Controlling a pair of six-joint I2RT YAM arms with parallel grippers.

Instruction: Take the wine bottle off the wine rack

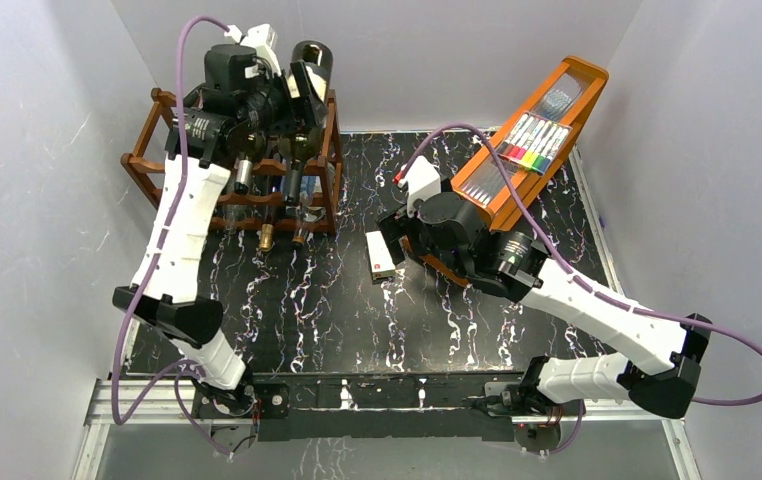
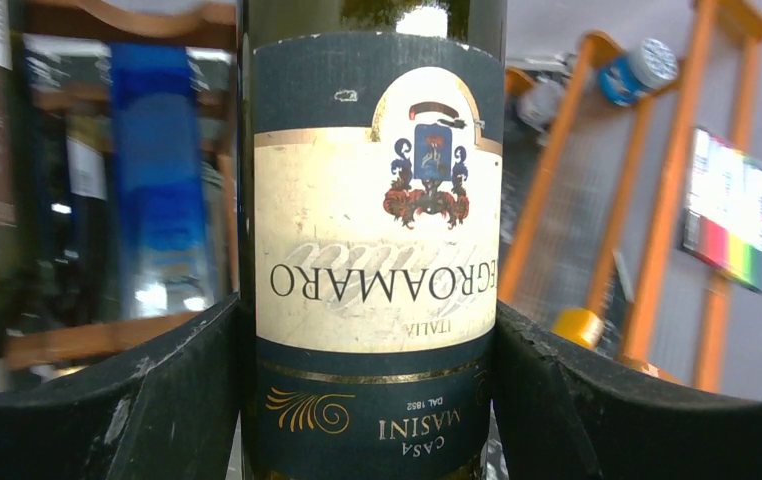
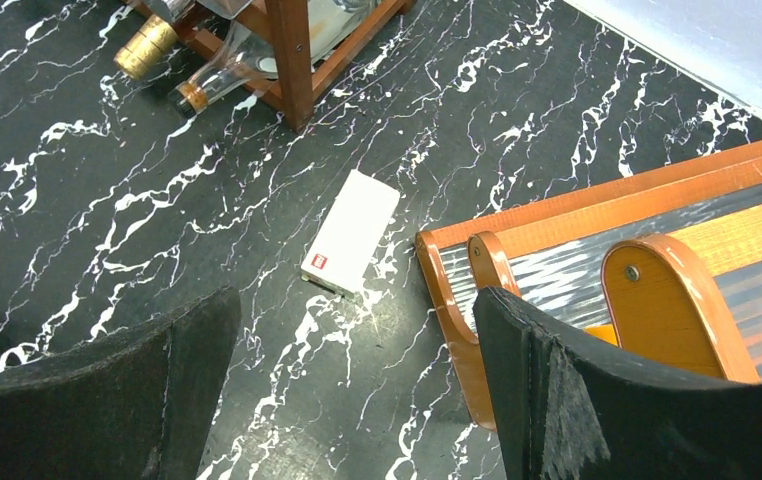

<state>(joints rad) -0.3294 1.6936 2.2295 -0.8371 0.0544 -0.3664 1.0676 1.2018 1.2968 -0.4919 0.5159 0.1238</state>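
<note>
The dark reddish-brown wine rack (image 1: 147,160) stands at the table's back left with several bottles in it. My left gripper (image 1: 295,95) is over the rack's top tier, shut on a dark wine bottle (image 1: 309,72). In the left wrist view the bottle (image 2: 377,200) fills the middle, showing a cream and navy label. Both black fingers (image 2: 157,400) press its sides. Blurred rack rails (image 2: 97,338) lie behind it. I cannot tell whether the bottle still touches the rack. My right gripper (image 1: 392,232) is open and empty, above the table (image 3: 77,200) in the middle.
A slanted orange tray stand (image 1: 547,120) with coloured markers stands at the back right, close to my right gripper's right finger (image 3: 597,400). A small white box (image 1: 382,257) lies on the black marbled table (image 1: 307,310). Gold-capped bottle necks (image 3: 147,45) stick out of the rack's front.
</note>
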